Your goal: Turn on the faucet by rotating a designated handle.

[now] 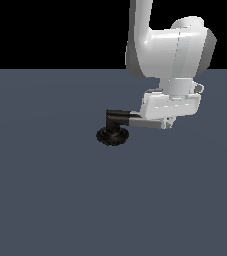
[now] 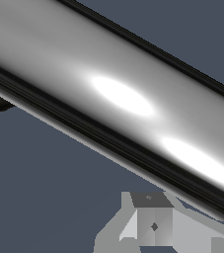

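The faucet has a black ridged round base (image 1: 111, 135) on the floor and a short black elbow (image 1: 116, 116) above it. The handle (image 1: 146, 122) is a chrome bar that runs from the elbow towards the exterior view's right. My white gripper (image 1: 168, 123) hangs over the bar's free end, its fingertips down beside it. In the wrist view the chrome bar (image 2: 113, 94) fills the frame diagonally, very close. The grey fingers (image 2: 153, 225) show together beside the bar, with no gap between them and nothing held.
A plain dark grey-blue floor (image 1: 45, 190) lies all around the faucet. The white arm (image 1: 170, 45) rises above the gripper at the exterior view's upper right. No other objects show.
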Controlling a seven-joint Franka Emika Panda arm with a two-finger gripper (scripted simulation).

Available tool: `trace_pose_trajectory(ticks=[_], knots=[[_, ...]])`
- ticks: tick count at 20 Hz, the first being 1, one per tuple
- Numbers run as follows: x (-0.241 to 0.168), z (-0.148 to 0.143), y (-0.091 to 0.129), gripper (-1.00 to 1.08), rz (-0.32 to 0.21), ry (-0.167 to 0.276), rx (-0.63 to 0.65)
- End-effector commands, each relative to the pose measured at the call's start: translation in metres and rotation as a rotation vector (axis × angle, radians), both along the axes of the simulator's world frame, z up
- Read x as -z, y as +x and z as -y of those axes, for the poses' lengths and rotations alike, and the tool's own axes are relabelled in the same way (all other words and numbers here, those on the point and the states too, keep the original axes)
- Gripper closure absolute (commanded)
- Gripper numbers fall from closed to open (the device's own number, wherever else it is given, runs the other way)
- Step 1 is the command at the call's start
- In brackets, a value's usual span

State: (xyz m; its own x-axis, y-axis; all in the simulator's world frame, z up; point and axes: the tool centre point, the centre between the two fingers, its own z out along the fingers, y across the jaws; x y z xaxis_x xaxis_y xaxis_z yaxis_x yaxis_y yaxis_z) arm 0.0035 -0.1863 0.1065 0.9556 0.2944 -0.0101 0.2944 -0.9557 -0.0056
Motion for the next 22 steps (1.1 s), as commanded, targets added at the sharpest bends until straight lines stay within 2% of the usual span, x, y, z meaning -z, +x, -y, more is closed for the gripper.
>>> trace_pose_trajectory(ticks=[1,22], knots=[[0.000,-0.005,0.013,1.08,0.008,0.001,-0.016],[-0.001,0.023,0.067,1.08,0.010,-0.001,-0.009]])
